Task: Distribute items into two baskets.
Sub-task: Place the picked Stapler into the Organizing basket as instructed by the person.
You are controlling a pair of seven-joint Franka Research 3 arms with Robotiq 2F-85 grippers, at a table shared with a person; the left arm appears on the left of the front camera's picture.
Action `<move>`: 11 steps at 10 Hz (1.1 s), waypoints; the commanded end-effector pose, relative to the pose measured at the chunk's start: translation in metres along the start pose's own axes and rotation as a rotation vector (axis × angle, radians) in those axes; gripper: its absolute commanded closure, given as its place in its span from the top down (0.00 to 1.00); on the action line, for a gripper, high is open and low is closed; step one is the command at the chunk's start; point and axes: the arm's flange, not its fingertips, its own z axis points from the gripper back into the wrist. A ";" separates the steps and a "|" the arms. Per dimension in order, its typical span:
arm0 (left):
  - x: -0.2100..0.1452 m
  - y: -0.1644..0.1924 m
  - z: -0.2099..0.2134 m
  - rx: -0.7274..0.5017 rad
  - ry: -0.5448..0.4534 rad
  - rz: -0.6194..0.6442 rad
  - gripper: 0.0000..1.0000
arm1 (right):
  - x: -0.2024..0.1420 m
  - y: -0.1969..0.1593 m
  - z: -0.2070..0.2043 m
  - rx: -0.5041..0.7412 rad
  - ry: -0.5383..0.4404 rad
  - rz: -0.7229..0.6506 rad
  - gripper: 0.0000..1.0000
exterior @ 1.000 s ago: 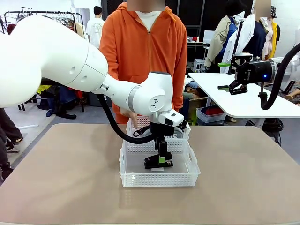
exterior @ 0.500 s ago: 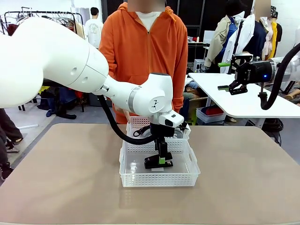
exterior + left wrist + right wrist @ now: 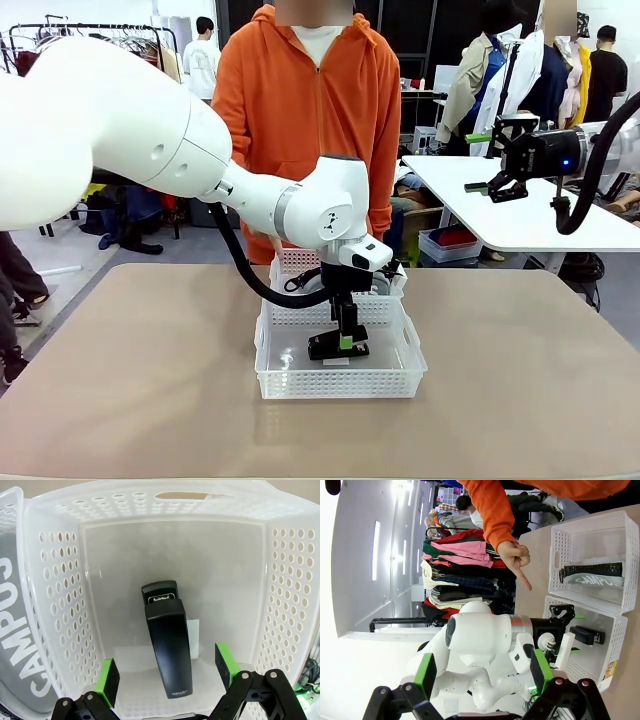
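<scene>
The stapler [image 3: 167, 647] lay flat on the floor of the near basket [image 3: 340, 384], directly below the left hand [image 3: 170, 677]. Its long axis ran between the two green pads, which stood wide on either side and were not touching it; nothing was held. The right hand [image 3: 493, 163] was seen high and well apart at the right side, also wide and empty, so the left hand was by far the nearer. In the far basket [image 3: 557, 560] the grey pouch [image 3: 600, 580] was lying. Both items were judged to be placed, and a straight lift was probably all that was needed.
</scene>
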 end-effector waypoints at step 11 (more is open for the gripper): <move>-0.042 -0.015 0.073 -0.198 -0.078 0.269 1.00 | 0.000 0.003 0.000 0.021 -0.010 0.001 1.00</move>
